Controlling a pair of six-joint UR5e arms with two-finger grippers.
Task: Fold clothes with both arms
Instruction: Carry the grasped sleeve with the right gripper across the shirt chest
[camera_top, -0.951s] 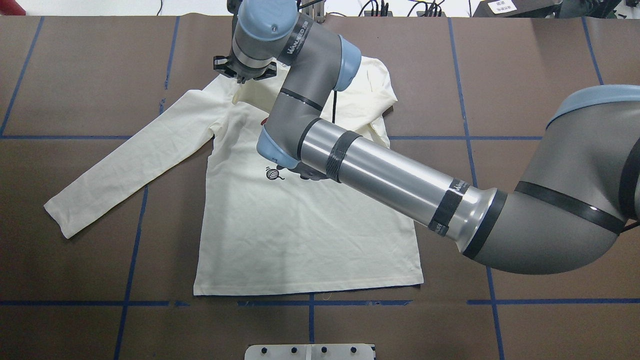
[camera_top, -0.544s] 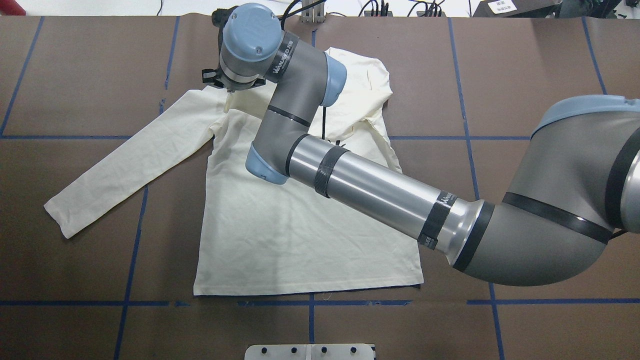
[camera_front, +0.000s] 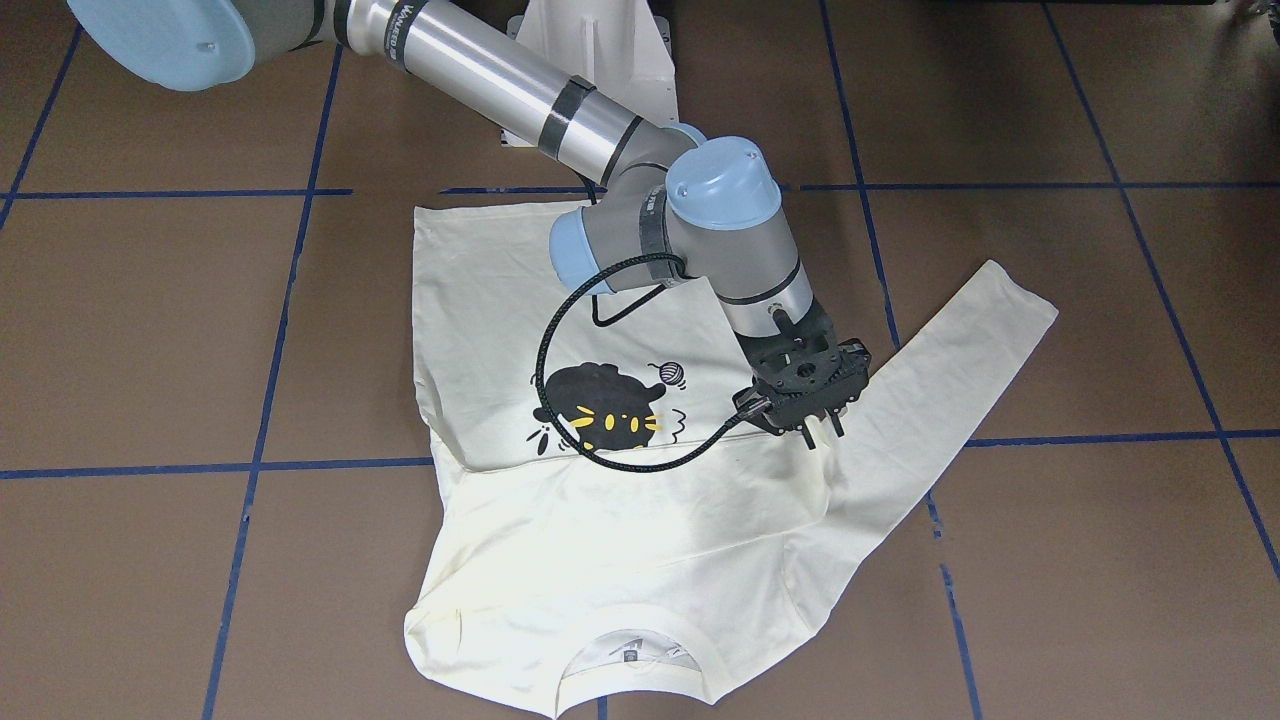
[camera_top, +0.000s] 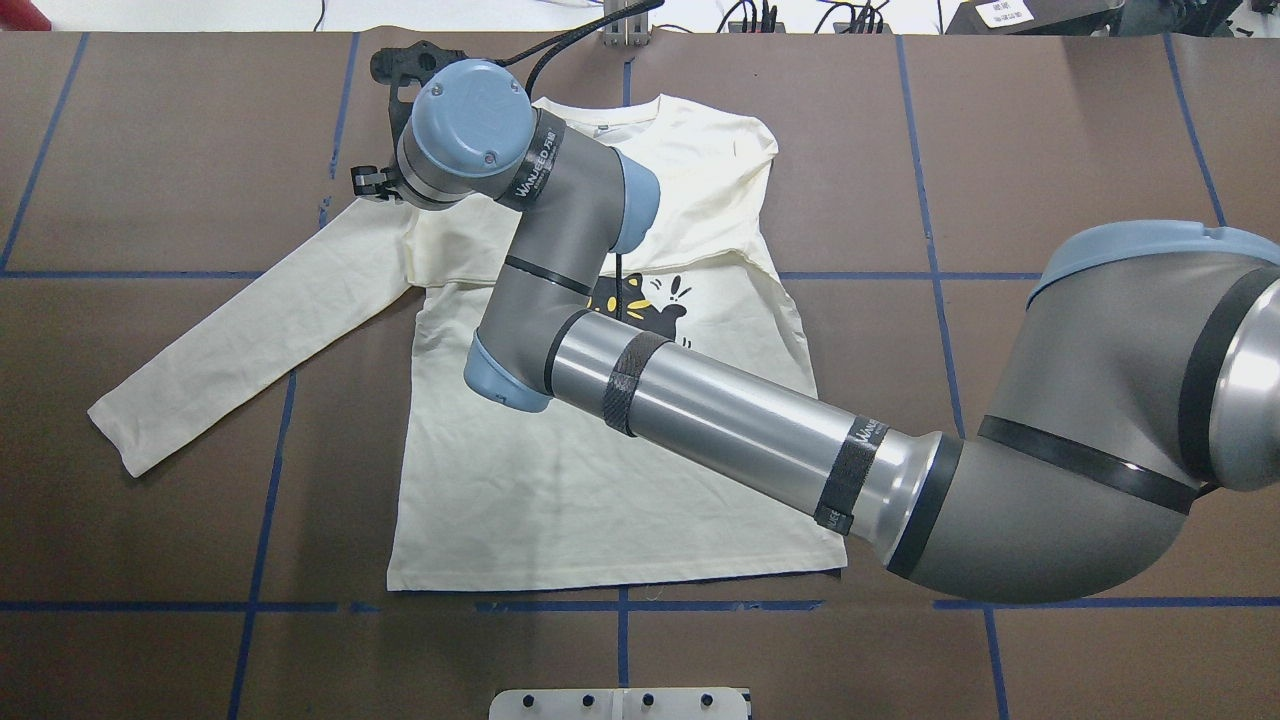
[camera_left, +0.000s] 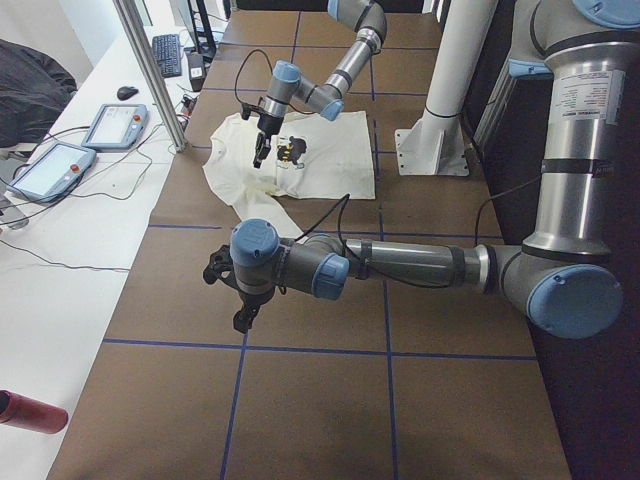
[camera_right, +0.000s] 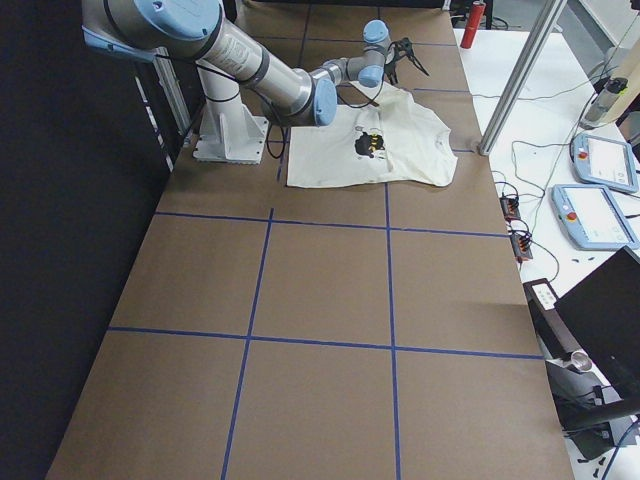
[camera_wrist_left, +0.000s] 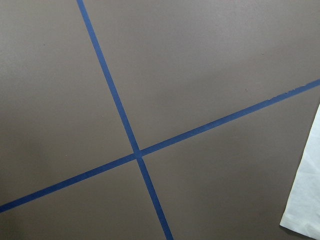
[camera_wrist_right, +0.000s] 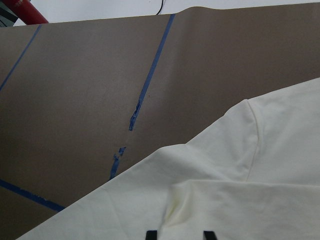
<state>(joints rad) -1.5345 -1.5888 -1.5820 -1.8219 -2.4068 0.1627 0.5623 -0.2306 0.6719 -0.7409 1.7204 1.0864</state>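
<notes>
The cream shirt lies print side up on the brown table, with its black cat print showing. One sleeve is stretched out on the overhead view's left. The other sleeve is folded across the chest. My right gripper points down at the end of that folded sleeve, by the shoulder. The cloth puckers up toward its black fingertips, and it is opening to let go of the sleeve. My left gripper hovers over bare table well away from the shirt. I cannot tell if it is open or shut.
The white pedestal base stands behind the shirt's hem. Blue tape lines grid the table. A cream sleeve end shows at the left wrist view's edge. A metal post, teach pendants and a red cylinder stand at the table's far side.
My right gripper has moved left across the shirt's upper part, drawing the folded sleeve with it. The bunched shoulder has flattened, and the collar and part of the cat print have come into view.
</notes>
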